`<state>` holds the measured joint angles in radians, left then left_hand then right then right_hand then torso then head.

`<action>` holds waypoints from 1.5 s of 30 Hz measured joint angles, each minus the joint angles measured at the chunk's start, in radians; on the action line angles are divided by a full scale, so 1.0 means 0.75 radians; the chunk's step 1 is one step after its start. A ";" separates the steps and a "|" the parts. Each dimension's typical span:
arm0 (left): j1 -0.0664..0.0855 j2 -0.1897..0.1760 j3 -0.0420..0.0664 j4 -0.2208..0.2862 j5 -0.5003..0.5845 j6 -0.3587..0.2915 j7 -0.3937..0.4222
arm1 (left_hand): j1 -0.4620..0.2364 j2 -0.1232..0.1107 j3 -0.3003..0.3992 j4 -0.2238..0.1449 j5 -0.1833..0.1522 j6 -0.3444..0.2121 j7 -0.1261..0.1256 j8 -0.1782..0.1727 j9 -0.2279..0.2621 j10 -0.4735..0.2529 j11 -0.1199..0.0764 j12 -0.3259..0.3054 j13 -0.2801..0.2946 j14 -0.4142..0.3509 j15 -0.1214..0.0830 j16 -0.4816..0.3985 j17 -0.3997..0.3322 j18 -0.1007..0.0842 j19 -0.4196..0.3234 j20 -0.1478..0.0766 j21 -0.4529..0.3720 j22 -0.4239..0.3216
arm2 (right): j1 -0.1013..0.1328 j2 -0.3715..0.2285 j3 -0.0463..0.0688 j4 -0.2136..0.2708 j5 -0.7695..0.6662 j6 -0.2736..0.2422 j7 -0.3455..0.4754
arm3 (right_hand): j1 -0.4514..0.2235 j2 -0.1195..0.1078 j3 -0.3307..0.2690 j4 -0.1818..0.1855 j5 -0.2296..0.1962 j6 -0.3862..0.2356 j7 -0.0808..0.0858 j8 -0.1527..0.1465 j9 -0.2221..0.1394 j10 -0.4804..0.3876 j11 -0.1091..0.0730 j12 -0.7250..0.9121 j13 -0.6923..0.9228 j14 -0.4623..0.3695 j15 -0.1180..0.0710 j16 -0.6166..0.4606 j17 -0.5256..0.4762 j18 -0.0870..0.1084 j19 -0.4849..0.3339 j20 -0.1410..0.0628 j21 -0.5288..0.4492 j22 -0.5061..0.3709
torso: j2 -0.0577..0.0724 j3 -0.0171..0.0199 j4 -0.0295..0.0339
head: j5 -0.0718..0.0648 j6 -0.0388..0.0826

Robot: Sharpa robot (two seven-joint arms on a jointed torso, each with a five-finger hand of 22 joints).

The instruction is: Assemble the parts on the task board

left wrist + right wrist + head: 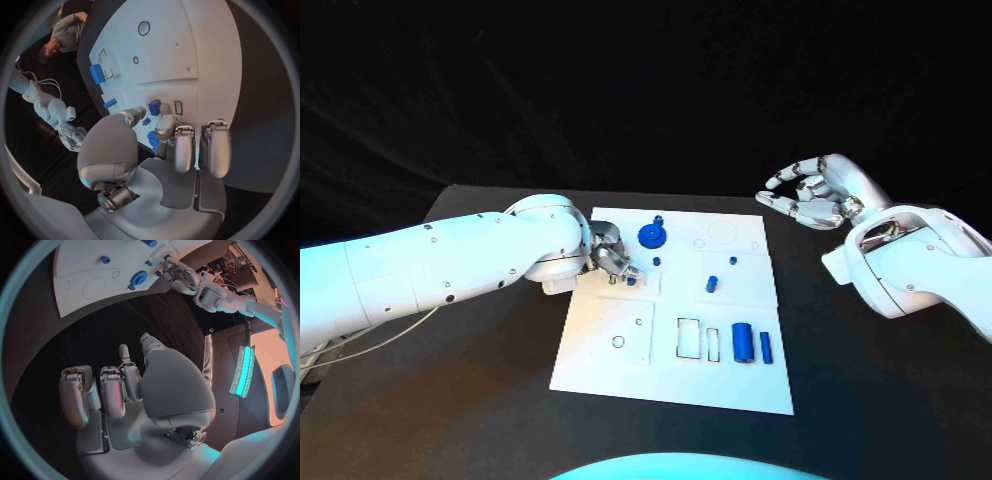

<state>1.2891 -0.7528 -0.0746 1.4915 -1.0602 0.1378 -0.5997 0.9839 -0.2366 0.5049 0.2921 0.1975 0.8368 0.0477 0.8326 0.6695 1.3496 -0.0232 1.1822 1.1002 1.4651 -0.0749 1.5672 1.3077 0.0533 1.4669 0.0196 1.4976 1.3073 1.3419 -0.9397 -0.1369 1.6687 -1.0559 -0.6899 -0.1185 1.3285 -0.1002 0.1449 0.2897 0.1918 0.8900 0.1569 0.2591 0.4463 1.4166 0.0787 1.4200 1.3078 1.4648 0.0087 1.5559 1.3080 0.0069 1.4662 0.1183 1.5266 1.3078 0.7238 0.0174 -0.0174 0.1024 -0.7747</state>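
— Judging progress: how far along is the task board (610, 365)?

— Partway, I'd say. A round blue part (652, 236) sits near its far edge and a small peg (713, 283) mid-board, while two blue cylinders (751, 344) lie loose toward the near right corner.

— And the hands?

— The left hand (609, 258) hovers at the board's left edge by a small blue piece (154, 107); whether its fingers (184, 150) grasp it, I cannot tell. The right hand (816, 193) hangs off the board's far right corner, curled, holding nothing.

arms: glossy white, dark screws | left hand (609, 256): silver | right hand (813, 194): silver
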 measured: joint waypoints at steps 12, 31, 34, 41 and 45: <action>0.004 -0.046 0.051 0.044 0.006 -0.025 -0.001 | -0.021 0.006 -0.066 -0.001 0.000 -0.003 -0.003 0.000 -0.006 0.000 0.000 0.000 -0.011 0.000 0.000 0.000 0.000 0.000 0.000 0.000 0.000 0.000 | -0.002 -0.002 0.000 -0.005 -0.001 -0.003 0.001 | -0.004 -0.005 0.000 0.000 0.000 -0.005 -0.005 0.000 0.000 -0.005 -0.005 0.000 0.000 0.000 0.000 0.000 0.000 0.000 0.000 0.000 -0.005 0.000 | -0.001 -0.0008 0.0013 | -0.002 0.011; 0.189 0.003 0.105 -0.204 0.006 -0.001 0.003 | 0.066 0.023 -0.158 0.002 0.005 -0.053 0.024 -0.068 -0.062 -0.024 0.024 -0.017 -0.047 0.000 0.000 0.000 0.000 0.000 0.000 0.000 0.000 0.000 | -0.004 0.007 0.000 -0.023 -0.005 -0.005 0.001 | -0.004 -0.005 -0.004 0.004 0.000 -0.005 -0.005 0.000 0.000 -0.005 -0.005 0.000 0.000 0.000 0.000 0.000 -0.001 0.000 0.000 0.000 -0.005 0.000 | 0.002 0.0014 -0.0012 | 0.005 0.033; 0.194 0.037 0.092 -0.265 -0.006 0.020 0.003 | 0.068 0.025 -0.163 0.000 0.005 -0.054 0.025 -0.073 -0.068 -0.034 0.024 -0.023 -0.052 0.000 0.000 0.000 0.000 0.000 0.000 0.000 0.000 0.000 | -0.004 0.009 0.000 -0.023 -0.006 -0.005 0.001 | -0.004 -0.005 -0.004 0.004 0.000 -0.005 -0.005 0.000 0.000 -0.005 -0.005 0.000 0.000 0.000 0.000 0.000 -0.001 0.000 0.000 0.000 -0.005 -0.001 | 0.003 0.0005 -0.0020 | 0.004 0.033; 0.184 0.103 0.061 -0.374 -0.023 0.079 0.006 | 0.071 0.028 -0.173 0.002 0.005 -0.058 0.029 -0.082 -0.075 -0.034 0.024 -0.023 -0.058 0.005 0.005 0.000 0.000 0.000 0.000 0.000 0.000 0.000 | -0.005 0.012 0.000 -0.022 -0.009 -0.005 0.000 | -0.004 -0.005 -0.004 0.004 0.000 -0.005 -0.005 0.000 0.000 -0.005 -0.005 0.000 0.000 0.000 0.000 0.000 -0.001 0.000 0.000 0.000 -0.005 -0.001 | 0.005 -0.0020 -0.0038 | 0.008 0.028; 0.166 0.129 0.052 -0.418 -0.025 0.110 0.009 | 0.074 0.031 -0.173 0.002 0.005 -0.058 0.029 -0.082 -0.076 -0.037 0.027 -0.028 -0.058 0.005 0.005 0.000 0.000 0.000 0.000 0.000 0.000 0.000 | -0.005 0.014 0.000 -0.020 -0.010 -0.005 0.000 | -0.004 -0.005 -0.004 0.003 0.000 -0.005 -0.005 0.000 -0.001 -0.005 -0.005 0.000 0.000 0.000 0.000 0.000 -0.001 0.000 0.000 0.000 -0.005 -0.001 | 0.006 -0.0027 -0.0040 | 0.008 0.026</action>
<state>1.4133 -0.6563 -0.0356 1.1776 -1.0791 0.2200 -0.5932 1.0397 -0.2132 0.3751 0.2938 0.2013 0.7936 0.0694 0.7709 0.6122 1.3220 -0.0031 1.1610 1.0564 1.4687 -0.0712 1.5672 1.3074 0.0534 1.4669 0.0197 1.4975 1.3073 1.3381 -0.9294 -0.1370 1.6536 -1.0630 -0.6935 -0.1182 1.3253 -0.1041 0.1420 0.2923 0.1917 0.8863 0.1533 0.2590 0.4458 1.4131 0.0752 1.4201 1.3075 1.4648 0.0087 1.5559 1.3075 0.0069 1.4662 0.1183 1.5230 1.3073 0.7284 0.0153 -0.0203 0.1084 -0.7551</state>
